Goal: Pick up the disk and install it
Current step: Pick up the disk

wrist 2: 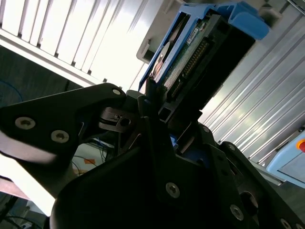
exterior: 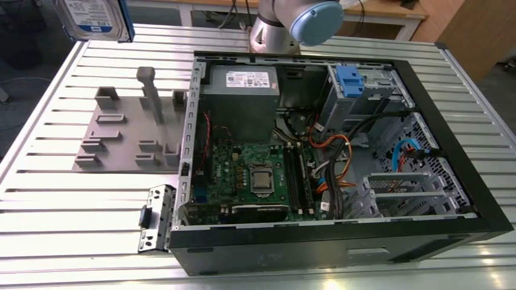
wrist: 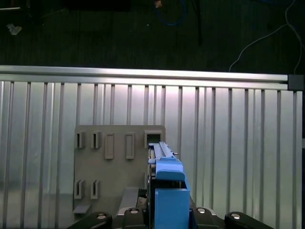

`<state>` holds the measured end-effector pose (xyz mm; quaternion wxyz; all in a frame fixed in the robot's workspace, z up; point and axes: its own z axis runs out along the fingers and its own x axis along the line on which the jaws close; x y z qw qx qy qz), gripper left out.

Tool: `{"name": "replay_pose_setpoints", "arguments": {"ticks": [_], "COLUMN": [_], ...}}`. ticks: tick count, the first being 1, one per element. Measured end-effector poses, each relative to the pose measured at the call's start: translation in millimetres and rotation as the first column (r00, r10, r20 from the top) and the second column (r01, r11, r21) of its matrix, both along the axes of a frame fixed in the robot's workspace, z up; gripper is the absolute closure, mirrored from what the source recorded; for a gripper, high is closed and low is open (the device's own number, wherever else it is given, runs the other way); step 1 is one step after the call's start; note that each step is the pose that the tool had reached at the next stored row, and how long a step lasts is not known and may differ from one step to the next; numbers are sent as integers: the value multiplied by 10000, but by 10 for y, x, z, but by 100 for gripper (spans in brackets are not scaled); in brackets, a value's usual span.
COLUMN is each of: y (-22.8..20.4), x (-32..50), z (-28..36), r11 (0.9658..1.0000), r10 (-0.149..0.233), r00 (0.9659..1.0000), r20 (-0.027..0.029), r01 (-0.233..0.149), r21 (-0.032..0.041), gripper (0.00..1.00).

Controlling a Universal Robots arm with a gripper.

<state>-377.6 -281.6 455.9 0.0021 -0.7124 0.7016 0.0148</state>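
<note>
so, starting at the exterior view's left: the disk [exterior: 90, 18] is up in the air over the corner of the bench [exterior: 48, 211], label facing the camera, well clear of the grey holder plate [exterior: 113, 139] lying on the slats. in the second wrist view the pincer [wrist 2: 164, 112] is pinching the disk by one end, with the blue bracket and the connector edge sticking out past it, so i'd call the pick-up done and the carry the step in hand. moving right you get the open pc case [exterior: 451, 151], the power supply [exterior: 241, 99] inside it, and further to the exterior view's right the drive cage [exterior: 367, 96] with a blue latch [exterior: 348, 81] on it. my take: gripped at one end like that, the disk could pivot, so go slow, hold it square, and stay high over the case wall and the loose cables [exterior: 339, 157].
</note>
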Motion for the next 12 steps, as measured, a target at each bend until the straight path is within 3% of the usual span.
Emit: {"name": "replay_pose_setpoints", "arguments": {"ticks": [12], "y": [0], "x": [0], "z": [108], "r11": [10000], "r10": [0], "r00": [10000], "r20": [0], "r01": [0], "r21": [5], "gripper": [64]}}
